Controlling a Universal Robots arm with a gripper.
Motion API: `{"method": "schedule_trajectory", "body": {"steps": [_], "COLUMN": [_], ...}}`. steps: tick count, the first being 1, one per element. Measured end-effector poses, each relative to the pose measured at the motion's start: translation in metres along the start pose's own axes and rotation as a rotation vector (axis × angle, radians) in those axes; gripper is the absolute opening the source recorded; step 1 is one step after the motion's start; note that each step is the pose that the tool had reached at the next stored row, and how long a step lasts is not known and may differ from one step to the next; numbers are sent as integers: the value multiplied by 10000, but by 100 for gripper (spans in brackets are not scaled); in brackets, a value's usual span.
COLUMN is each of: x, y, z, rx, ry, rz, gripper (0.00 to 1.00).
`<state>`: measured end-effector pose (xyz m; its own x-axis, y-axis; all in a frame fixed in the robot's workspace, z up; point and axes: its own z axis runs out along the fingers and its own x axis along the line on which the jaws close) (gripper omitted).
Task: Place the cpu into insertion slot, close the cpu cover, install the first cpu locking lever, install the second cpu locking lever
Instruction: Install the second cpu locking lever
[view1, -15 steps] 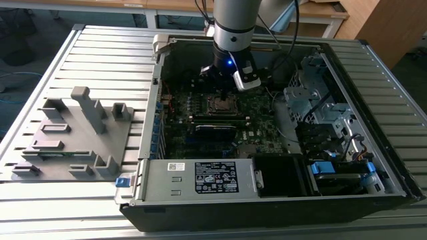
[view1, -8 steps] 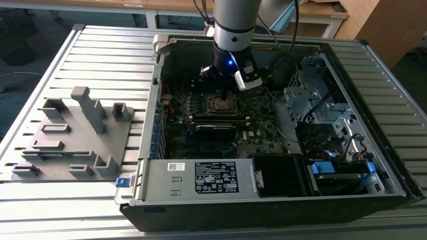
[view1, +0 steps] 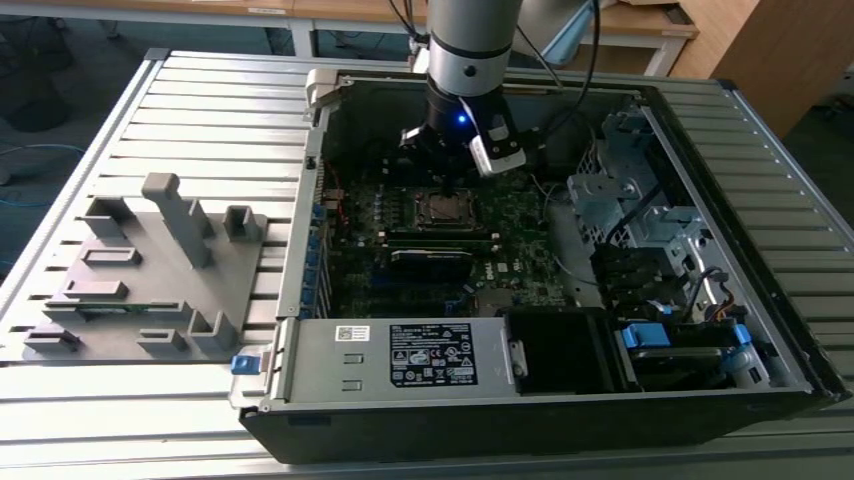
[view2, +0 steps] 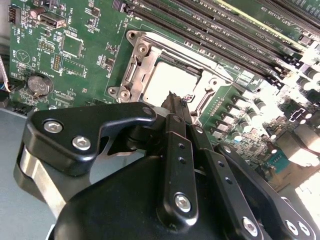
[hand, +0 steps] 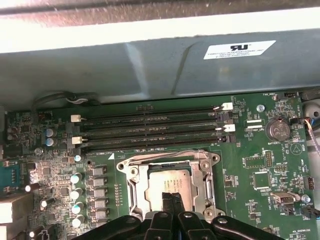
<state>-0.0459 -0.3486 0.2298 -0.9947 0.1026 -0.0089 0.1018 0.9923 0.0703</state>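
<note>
Motherboard (hand: 260, 150): cpu (hand: 167, 182) under pincer (hand: 170, 200)

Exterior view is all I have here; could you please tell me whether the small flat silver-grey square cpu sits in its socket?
Observer: Yes. In both wrist views the cpu lies flat in the silver-edged square insertion slot.
Operator: Thank you. Is anything folded over it?
Observer: The silver metal frame cpu cover appears to be down around the chip's face.
Operator: And the jaws, please?
Observer: The black gripper has its jaws together, tips just over the chip's edge.
</note>
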Motion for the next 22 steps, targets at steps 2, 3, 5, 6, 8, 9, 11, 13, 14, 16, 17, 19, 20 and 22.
{"method": "schedule_trajectory", "body": {"steps": [2,3,5,6,8,9,11,13,14,16,17,19,20,22], "x": [0,0,-1,-1,-1,-1,-1,-1,-2,-1,-1,-1,-1,-1], "y": [0,3,7,7,6,6,6,6,7,6,6,6,6,5], "z": [0,-48,-96,-96,-96,-95,-93,-91,-88,-86,-86,-85,-85,-85], "rx": [-3,0,0,0,4,4,2,8,12,63,95,157,182,209], "ry": [-1,0,0,0,2,1,1,0,-2,-6,-9,-14,-17,-18], "rz": [0,0,0,0,0,0,0,-2,-5,-12,-18,-29,-36,-53], "gripper": [10,10,10,10,10,10,10,10,10,10,10,10,10,10]}}
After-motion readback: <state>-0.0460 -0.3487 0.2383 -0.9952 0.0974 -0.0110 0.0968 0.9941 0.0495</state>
